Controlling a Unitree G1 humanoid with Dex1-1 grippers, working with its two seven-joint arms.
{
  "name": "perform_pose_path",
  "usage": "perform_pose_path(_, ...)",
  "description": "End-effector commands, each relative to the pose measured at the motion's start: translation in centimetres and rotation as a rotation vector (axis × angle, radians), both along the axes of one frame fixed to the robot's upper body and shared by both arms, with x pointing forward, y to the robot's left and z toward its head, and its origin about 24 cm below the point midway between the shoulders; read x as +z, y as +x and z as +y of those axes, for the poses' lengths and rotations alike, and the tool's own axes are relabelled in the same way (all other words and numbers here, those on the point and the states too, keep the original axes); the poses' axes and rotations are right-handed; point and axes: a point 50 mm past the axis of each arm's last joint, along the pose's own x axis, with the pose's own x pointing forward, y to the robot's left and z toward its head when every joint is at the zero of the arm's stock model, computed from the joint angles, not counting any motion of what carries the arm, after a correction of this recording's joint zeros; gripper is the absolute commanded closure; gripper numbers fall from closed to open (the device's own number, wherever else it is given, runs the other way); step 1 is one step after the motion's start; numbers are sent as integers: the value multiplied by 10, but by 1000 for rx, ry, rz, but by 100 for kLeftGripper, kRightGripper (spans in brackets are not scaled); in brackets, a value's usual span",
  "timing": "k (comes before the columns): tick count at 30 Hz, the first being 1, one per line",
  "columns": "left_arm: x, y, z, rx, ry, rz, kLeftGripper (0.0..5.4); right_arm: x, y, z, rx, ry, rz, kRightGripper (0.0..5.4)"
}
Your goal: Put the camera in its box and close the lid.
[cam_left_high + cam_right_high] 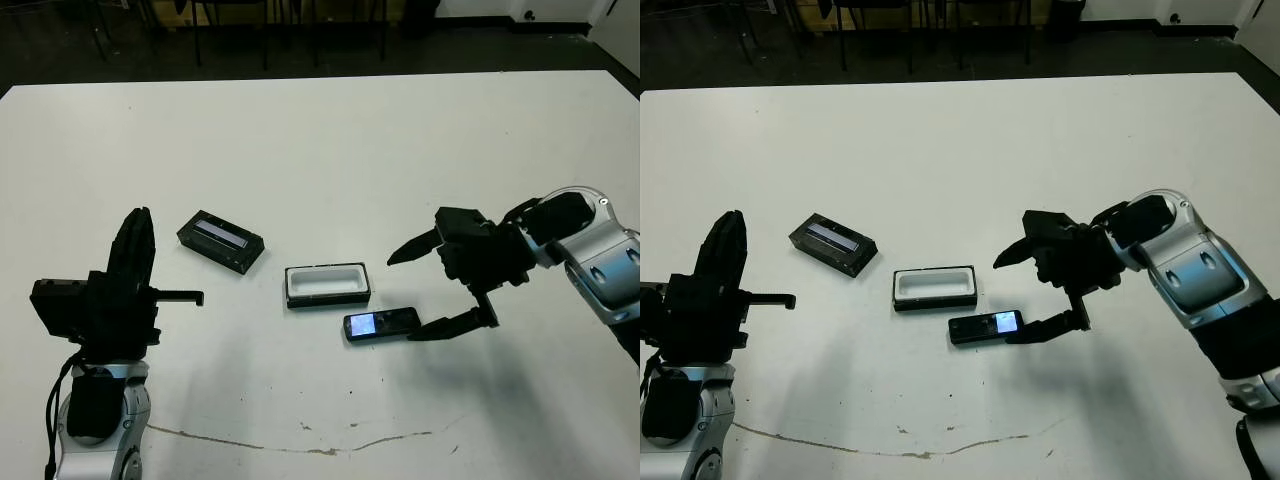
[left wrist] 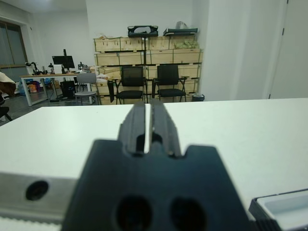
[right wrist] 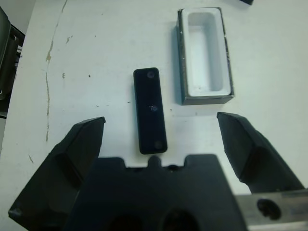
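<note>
The camera (image 1: pixel 380 324), a slim black bar with a small lit screen, lies flat on the white table just in front of the box (image 1: pixel 326 270). The box is a white-lined black tray, open and with nothing in it. To its left lies the lid (image 1: pixel 220 240), black with a pale strip on top. My right gripper (image 1: pixel 402 298) is open just right of the camera; its lower fingertip sits at the camera's right end. In the right wrist view the camera (image 3: pixel 150 110) lies between the spread fingers, beside the box (image 3: pixel 180 57). My left gripper (image 1: pixel 140 215) is shut and raised at the left, apart from everything.
A thin crack line (image 1: pixel 300 440) runs across the table near its front edge. Dark chairs (image 2: pixel 149 79) and stacked crates stand beyond the far edge. Bare table surface lies behind and around the three objects.
</note>
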Motion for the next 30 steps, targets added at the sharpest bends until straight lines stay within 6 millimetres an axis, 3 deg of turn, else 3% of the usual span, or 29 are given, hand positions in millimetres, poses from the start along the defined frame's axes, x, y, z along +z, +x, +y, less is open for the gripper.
perform_pose_path(1, -9, -3, 3, 15, 13, 59, 540, -8, -5, -5, -28, -10, -2, 2)
perform_pose_path(17, -9, -3, 5, 8, 18, 55, 540, -43, -19, -10, -163, -50, -1, 2)
perform_pose_path(21, -9, -3, 5, 7, 9, 62, 540, -50, -26, -11, -218, -24, -46, 46)
perform_pose_path(30, -7, -2, 5, 1, 13, 57, 540, -62, -32, -15, -251, 42, -40, 205)
